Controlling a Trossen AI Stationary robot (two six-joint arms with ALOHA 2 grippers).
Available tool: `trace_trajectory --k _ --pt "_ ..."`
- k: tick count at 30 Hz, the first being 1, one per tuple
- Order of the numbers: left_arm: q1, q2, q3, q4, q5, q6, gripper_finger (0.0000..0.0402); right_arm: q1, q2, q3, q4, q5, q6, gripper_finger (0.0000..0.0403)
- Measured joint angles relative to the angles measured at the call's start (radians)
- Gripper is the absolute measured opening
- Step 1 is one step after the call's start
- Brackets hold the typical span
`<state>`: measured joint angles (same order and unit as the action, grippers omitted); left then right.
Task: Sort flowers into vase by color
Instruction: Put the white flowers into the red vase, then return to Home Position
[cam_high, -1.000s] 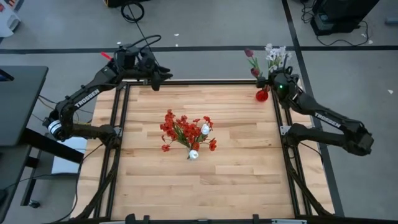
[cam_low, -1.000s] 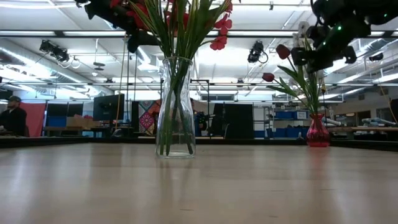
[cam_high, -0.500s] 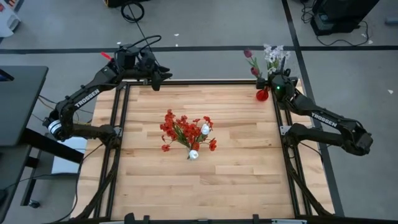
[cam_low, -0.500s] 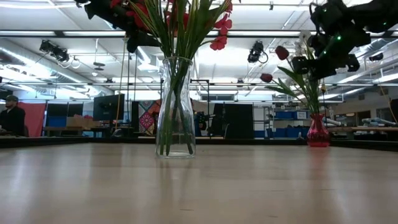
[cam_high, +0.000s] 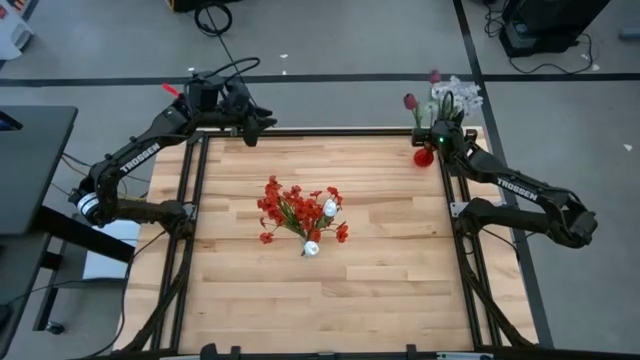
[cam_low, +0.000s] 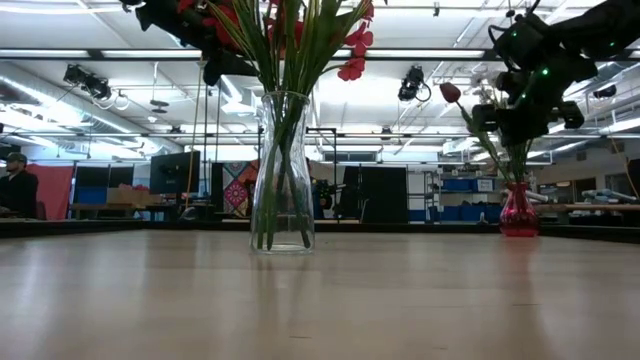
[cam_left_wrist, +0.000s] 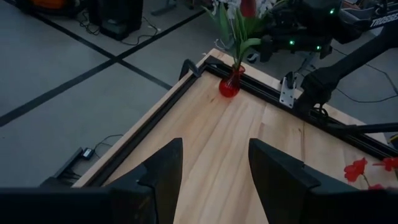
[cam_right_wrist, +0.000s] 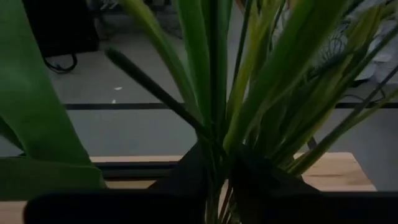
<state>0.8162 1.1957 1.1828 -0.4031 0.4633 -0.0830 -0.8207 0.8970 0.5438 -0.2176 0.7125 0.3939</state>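
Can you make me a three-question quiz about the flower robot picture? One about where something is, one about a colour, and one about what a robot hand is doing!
1. Where does the small red vase stand?
A. middle of the table
B. far right corner of the table
C. on the floor

2. What colour are most blossoms in the clear glass vase?
A. red
B. blue
C. yellow

3. How are the left gripper fingers?
A. open, holding nothing
C. shut on a flower
B. shut on the vase

Answers: 1 B, the high view shows it at the table corner by the right gripper. 2 A, red blossoms fill it. 3 A, the left wrist view shows a wide empty gap.
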Motion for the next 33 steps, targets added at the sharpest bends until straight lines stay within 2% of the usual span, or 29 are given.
trace_trajectory --k 11,24,28,33 --pt "-0.002 0.0 0.0 -0.041 0.0 0.025 0.0188 0.032 -0.025 -0.063 0.008 -0.131 0.005 0.012" --pt "-0.002 0.0 0.0 -0.04 0.0 0.026 0.0188 0.049 -0.204 -0.023 -0.085 -0.279 0.033 0.0244" --pt "-0.002 -0.001 0.0 -0.026 0.04 0.056 0.0185 0.078 -0.285 0.006 -0.085 -0.31 0.009 0.025" --pt "-0.002 -0.031 -0.001 0.025 0.054 0.071 0.0157 0.131 -0.354 0.076 -0.083 -0.373 -0.042 0.0241"
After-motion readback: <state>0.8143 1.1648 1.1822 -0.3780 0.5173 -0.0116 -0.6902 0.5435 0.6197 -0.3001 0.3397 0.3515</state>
